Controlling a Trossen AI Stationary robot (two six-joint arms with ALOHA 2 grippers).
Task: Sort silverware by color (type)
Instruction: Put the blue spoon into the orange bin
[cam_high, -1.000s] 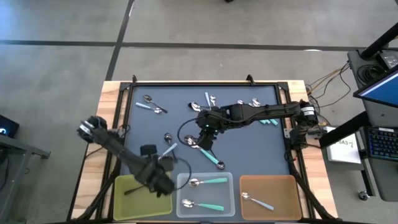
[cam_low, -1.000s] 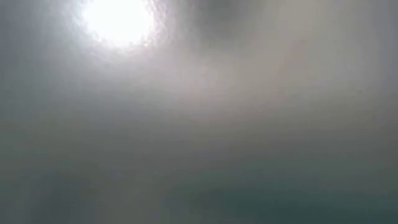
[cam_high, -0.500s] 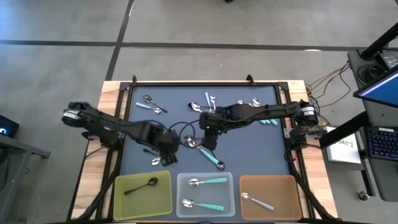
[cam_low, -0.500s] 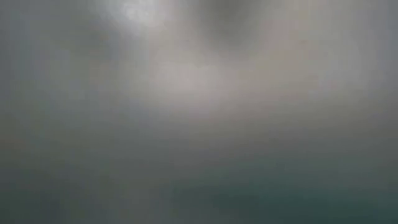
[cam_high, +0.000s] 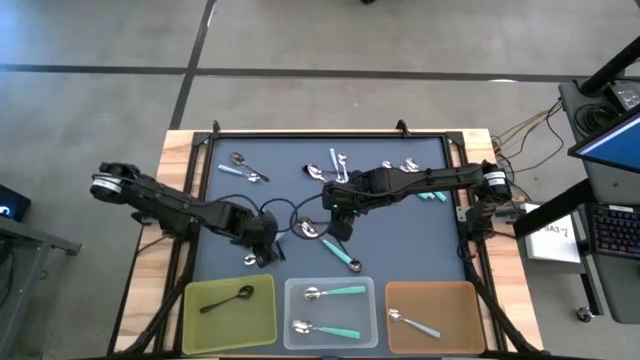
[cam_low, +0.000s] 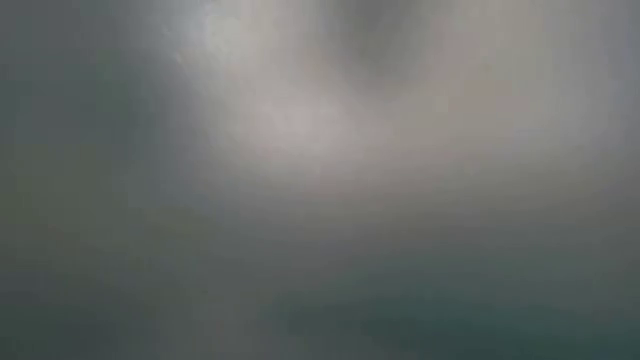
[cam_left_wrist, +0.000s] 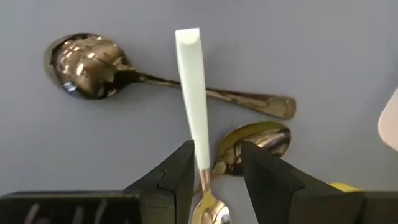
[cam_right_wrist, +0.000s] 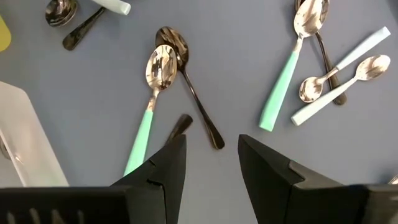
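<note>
Left hand (cam_left_wrist: 214, 168), fingers parted, straddles a light-blue spoon (cam_left_wrist: 193, 99) near the worktop's 7 o'clock; next: pinch it. Right hand (cam_right_wrist: 211, 162) hovers open mid-worktop above a teal spoon (cam_right_wrist: 149, 112).

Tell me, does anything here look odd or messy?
Mostly the low view: it shows only grey haze, nothing of the table. On the mat, unsorted spoons lie crossed, like the light-blue-handled spoon lying over a dark metal spoon.
</note>
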